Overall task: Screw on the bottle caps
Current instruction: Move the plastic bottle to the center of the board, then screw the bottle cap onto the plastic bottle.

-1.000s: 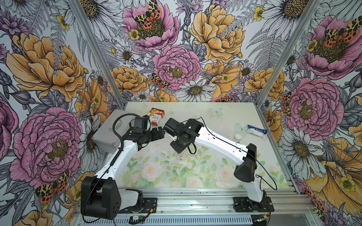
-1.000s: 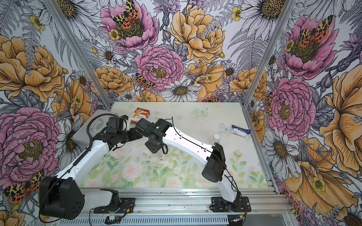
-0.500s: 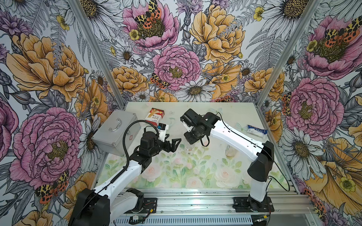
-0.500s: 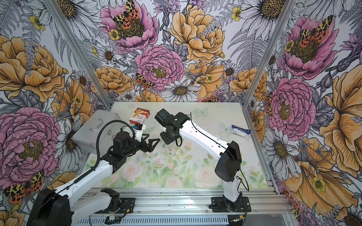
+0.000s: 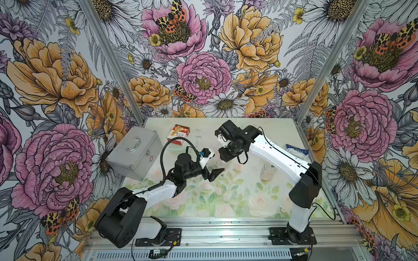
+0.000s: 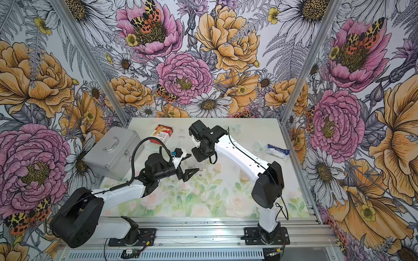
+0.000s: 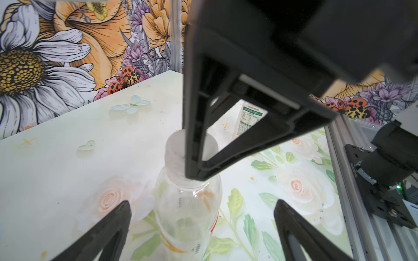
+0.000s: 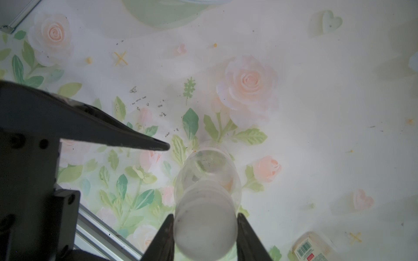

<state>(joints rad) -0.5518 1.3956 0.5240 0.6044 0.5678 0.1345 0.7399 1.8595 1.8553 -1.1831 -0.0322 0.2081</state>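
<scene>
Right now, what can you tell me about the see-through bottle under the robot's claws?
The bottle is clear plastic, looks empty, and stands upright on the flowery table. A band with red and orange wraps its lower part. A white cap sits on its neck, pinched from above by the right gripper. The left gripper is open either side of it, not touching.

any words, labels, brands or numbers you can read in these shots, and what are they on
No text is legible.
red-and-white box: print too small.
silver case: red sticker, unreadable.
bottle: green-and-white label table, blurred.
barcode label: digits too small.
blue-and-white packet: print blurred.
</scene>
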